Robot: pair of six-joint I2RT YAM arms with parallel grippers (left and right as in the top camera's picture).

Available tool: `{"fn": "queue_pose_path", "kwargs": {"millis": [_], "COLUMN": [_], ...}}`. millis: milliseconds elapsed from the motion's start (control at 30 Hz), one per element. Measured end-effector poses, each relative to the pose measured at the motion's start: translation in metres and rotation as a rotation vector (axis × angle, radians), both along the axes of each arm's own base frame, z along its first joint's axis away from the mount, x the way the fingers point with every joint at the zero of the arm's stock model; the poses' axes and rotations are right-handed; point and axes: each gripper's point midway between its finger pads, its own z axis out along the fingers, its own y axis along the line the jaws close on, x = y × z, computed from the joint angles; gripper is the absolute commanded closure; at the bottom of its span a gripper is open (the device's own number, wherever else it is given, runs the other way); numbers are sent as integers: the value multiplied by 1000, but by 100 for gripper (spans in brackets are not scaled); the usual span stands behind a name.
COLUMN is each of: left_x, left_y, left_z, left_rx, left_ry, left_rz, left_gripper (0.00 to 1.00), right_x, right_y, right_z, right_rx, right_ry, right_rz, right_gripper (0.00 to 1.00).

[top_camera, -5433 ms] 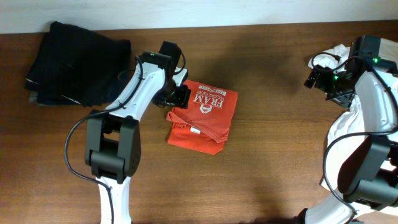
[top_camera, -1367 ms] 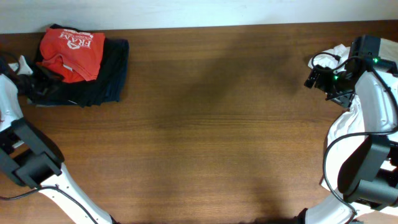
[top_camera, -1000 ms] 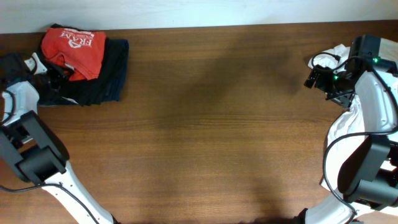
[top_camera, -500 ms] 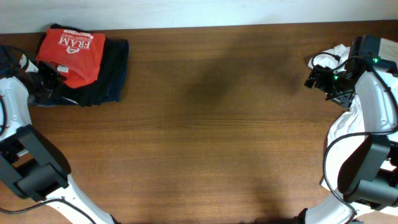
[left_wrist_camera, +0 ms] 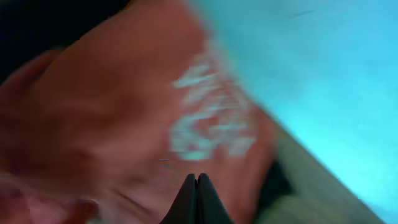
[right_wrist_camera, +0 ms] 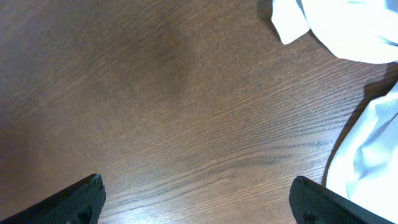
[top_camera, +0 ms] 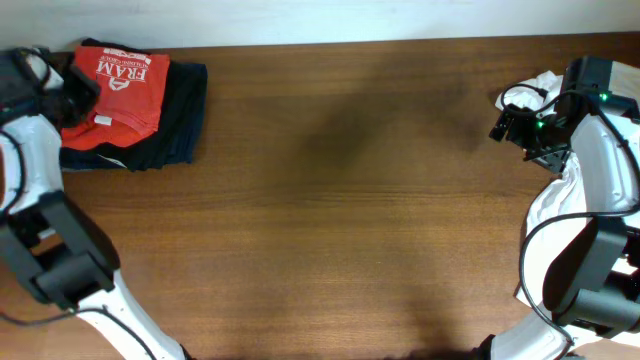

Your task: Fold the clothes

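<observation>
Wood table (top_camera: 350, 200), left arm (top_camera: 25, 150) stretched to T-shirt (top_camera: 120, 85)

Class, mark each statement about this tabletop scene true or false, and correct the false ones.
1. The folded red T-shirt lies on top of a dark pile of clothes. True.
2. The red T-shirt sits in the middle of the table. False: it is at the far left, by the back edge.
3. The right gripper has its fingers spread wide with nothing between them. True.
4. The left gripper is wide open. False: in the blurred left wrist view its fingers are pressed together.
5. The white cloth lies beside the left arm. False: it is on the right, by the right arm.
</observation>
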Motion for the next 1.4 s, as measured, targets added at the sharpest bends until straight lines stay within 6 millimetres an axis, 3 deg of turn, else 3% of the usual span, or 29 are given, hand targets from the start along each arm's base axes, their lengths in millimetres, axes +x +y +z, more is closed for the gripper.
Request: {"fn": "queue_pose_path", "kwargs": {"millis": [67, 133, 167, 233, 267, 333, 367, 433, 533, 667, 800, 833, 867, 900, 933, 967, 1000, 1033, 1067, 1100, 1167, 1200, 1233, 1300, 1400], "left_x": [-10, -28, -36, -29, -19, -11, -3, -3, -10, -30, -35, -38, -40, -48, -60, -76, -101, -117, -136, -140, -120, -111, -102, -94, -85], "left_y": [16, 33, 44, 44, 41, 38, 36, 40, 60, 82, 86, 86, 85, 77, 55, 25, -33, -65, -95, -103, -111, -116, -121, -127, -125], "left_z": [-52, -75, -77, -65, -46, -27, 1, 24, 10, -45, -45, -30, 3, 74, 160, 227, 309, 339, 355, 351, 285, 241, 210, 162, 126], "left_rx": [-32, -74, -89, -131, -172, -203, -196, -165, -90, -40, -25, -14, 12, 71, 141, 198, 253, 265, 258, 245, 171, 128, 101, 57, 29], "left_ry": [104, 171, 178, 104, 2, -61, -126, -152, -76, 116, 141, 132, 87, -14, -153, -263, -420, -478, -500, -476, -273, -137, -56, 85, 173], "left_rz": [41, 80, 100, 61, -3, -33, -59, -45, 64, 196, 218, 224, 227, 230, 214, 188, 114, 66, 20, 4, -29, -49, -68, -91, -94], "left_gripper": [99, 100, 99, 99, 99, 99, 99, 99, 99, 99, 99, 99, 99, 92, 73, 64, 64, 63, 63, 63, 34, 7, 1, 1, 1], "right_x": [0, 0, 0, 0, 0, 0, 0, 0, 0, 0, 0, 0, 0, 0, 0, 1, 0, 1, 0, 0, 0, 0, 0, 0, 0], "right_y": [0, 0, 0, 0, 0, 0, 0, 0, 0, 0, 0, 0, 0, 0, 0, 0, 0, 0, 0, 0, 0, 0, 0, 0, 0], "right_z": [0, 0, 0, 0, 0, 0, 0, 0, 0, 0, 0, 0, 0, 0, 0, 0, 0, 0, 0, 0, 0, 0, 0, 0, 0], "right_rx": [0, 0, 0, 0, -1, 0, 0, -1, 0, 0, 0, -1, -1, 0, -1, -1, 0, -1, 0, -1, 0, 0, -1, 0, 0], "right_ry": [-1, -1, -1, -2, -2, 0, -1, -1, 0, -1, -1, -1, -2, -1, -2, -2, -1, -3, -1, -2, -1, 0, -1, 0, 0], "right_rz": [0, 0, 0, 0, 1, 0, 0, 1, 0, 0, 1, 1, 0, 0, 1, 0, 1, 0, 0, 1, 0, 0, 1, 1, 0], "right_gripper": [2, 2, 2, 2, 2, 2, 1, 2, 2, 2, 2, 2, 2, 2, 2, 2, 2, 2, 2, 2, 2, 2, 2, 2, 2]}}
